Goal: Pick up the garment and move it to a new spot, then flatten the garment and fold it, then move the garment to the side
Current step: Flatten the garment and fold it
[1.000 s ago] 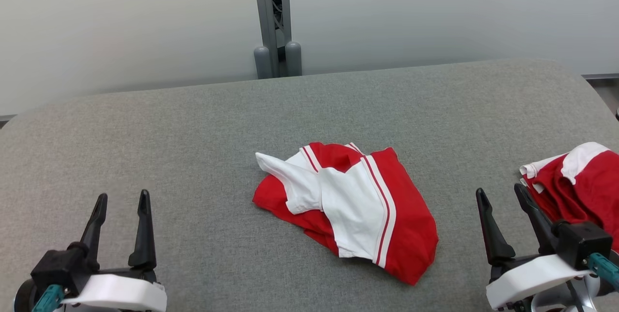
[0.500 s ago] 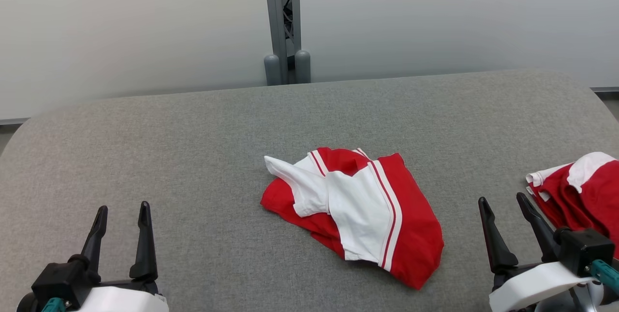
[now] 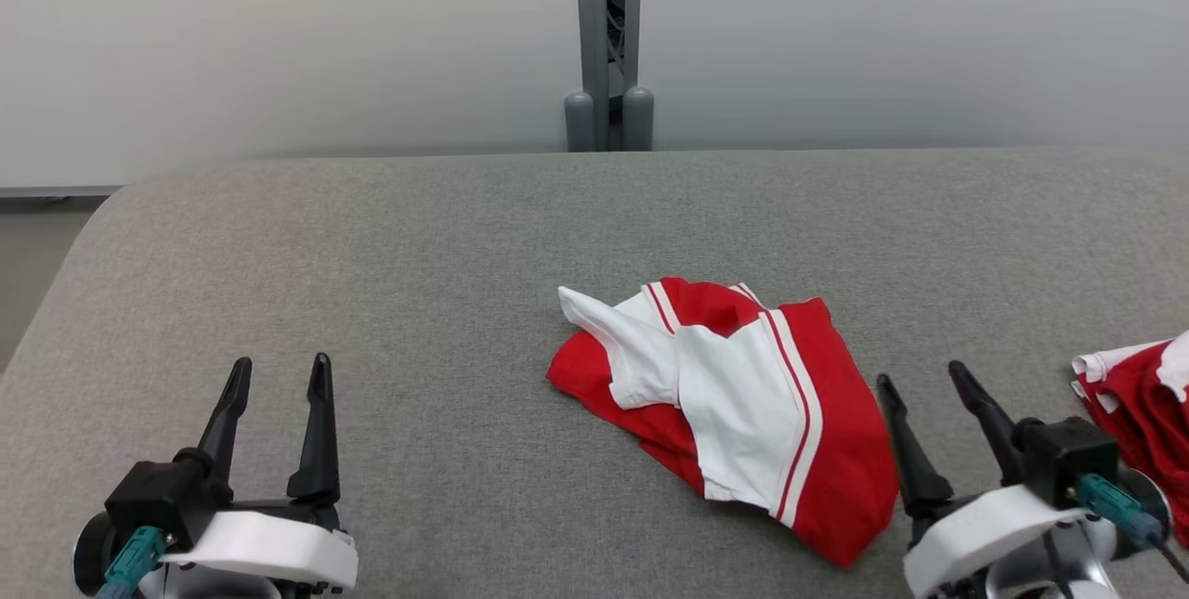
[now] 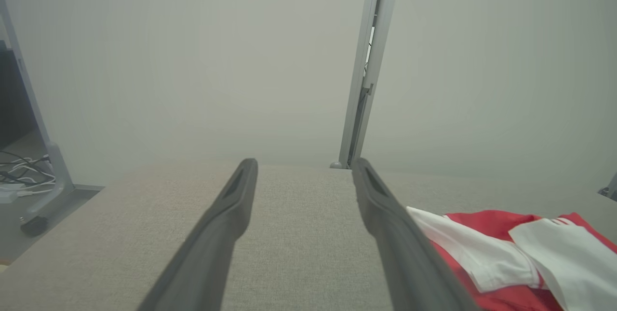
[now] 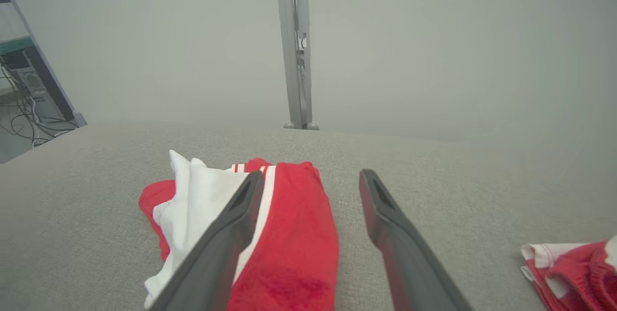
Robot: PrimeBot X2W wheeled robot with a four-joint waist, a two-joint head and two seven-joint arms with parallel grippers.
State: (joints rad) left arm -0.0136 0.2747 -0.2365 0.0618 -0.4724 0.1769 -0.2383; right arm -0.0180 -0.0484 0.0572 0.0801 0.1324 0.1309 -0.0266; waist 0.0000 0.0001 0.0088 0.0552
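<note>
A: Position of the garment (image 3: pixel 734 413)?
B: Crumpled on the grey fabric-covered desk (image 3: pixel 418 246), right of centre in the head view, lying on the surface, gripped by nothing. Red and white panels, thin red stripes on the white trim (markings: stripes; anything finer too small to tell).
A: Next, left end effector (image 3: pixel 283 367)?
B: Low left in the head view, fingers spread wide, nothing between them. Well apart from the garment, bare desk in between.
A: And right end effector (image 3: pixel 920 374)?
B: Low right, likewise spread wide, holding nothing. Inner finger just beside the garment's red edge; touching or apart, cannot tell. In the right wrist view, left-hand finger crossing the white and red cloth in frame, height over it hard to judge.
A: Hidden or cut off?
B: A second garment (image 3: pixel 1138 395), red and white too, cropped by the right frame edge and partly behind the right end effector's body. Main garment's lower layers folded under, so overall shape (shirt or shorts) unclear. In the left wrist view, its near part behind the right-hand finger, the rest cropped at the bottom right corner.
A: Background?
B: Grey post (image 3: pixel 608 23) just behind the desk's far edge, top cropped; pale wall (image 3: pixel 279 42) either side. Cables (image 4: pixel 19 176) on the floor at far left of the left wrist view, blurred.
</note>
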